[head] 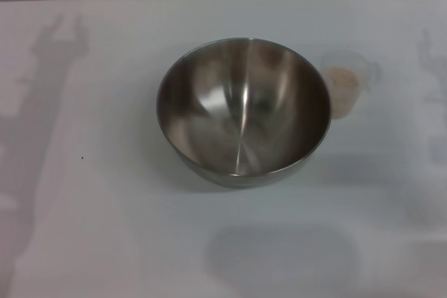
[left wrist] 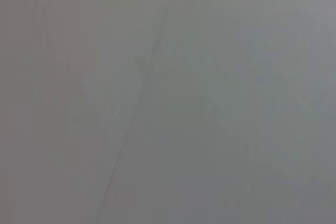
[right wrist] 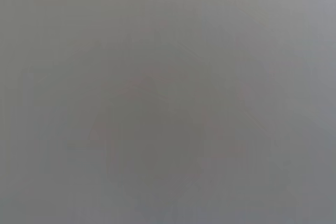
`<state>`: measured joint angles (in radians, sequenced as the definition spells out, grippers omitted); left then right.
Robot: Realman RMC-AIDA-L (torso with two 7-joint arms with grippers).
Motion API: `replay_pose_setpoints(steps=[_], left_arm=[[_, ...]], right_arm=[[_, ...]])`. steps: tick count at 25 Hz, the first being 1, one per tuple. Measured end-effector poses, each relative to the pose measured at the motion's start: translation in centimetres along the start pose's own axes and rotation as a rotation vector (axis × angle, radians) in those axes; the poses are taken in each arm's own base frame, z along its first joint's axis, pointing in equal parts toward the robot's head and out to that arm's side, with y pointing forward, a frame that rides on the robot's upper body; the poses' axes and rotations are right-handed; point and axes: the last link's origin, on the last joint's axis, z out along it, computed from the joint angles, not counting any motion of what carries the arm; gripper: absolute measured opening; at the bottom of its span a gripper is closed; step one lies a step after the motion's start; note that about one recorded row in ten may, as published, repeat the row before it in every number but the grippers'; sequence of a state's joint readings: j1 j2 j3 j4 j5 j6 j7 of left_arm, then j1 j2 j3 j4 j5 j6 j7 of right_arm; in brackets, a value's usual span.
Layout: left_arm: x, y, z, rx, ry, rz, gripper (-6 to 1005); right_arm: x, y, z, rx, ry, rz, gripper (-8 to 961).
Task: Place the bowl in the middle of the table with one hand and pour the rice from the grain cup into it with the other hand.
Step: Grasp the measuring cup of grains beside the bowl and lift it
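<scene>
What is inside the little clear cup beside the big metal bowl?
The grain cup holds pale beige rice. Its lower near side is hidden behind the bowl, whose inside looks empty.

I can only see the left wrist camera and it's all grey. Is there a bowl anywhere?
Observer: Yes. The head view shows the bowl standing near the middle of the table.
Operator: Is anything inside it?
Observer: No, its inside is bare. The rice is in the grain cup.
Operator: Where's that cup?
Observer: Upright on the robot's right of the bowl, partly hidden behind its rim.
</scene>
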<state>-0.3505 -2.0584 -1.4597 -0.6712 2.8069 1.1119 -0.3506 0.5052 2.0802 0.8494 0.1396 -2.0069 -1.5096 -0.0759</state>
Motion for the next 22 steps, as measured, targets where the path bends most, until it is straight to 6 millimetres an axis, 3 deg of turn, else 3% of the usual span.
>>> replay_pose_setpoints(steps=[5,9,13,19,22], left_arm=[[-1.6,-1.5,-2.6,0.004,-0.049,-0.001,352],[-2.6,-2.9,-4.8,0.038,-0.117,0.050,349],[-2.7,-3.4,-5.7,0.058,-0.133,0.063,355],[-3.0,-4.1,-6.7,0.080,-0.163,0.078,378],[-3.0,-4.5,-6.8,0.079,-0.174,0.076,389]], right_arm=[[0.3,-0.3,-1.3,0.015,0.018,0.012,506],[0.4,-0.9,-3.4,0.053,0.040,0.036,507],[0.4,-1.2,-4.8,0.070,0.052,0.045,507],[0.6,-0.8,-8.9,0.049,0.112,0.079,507],[0.7,-0.5,-10.0,0.032,0.135,0.086,506]])
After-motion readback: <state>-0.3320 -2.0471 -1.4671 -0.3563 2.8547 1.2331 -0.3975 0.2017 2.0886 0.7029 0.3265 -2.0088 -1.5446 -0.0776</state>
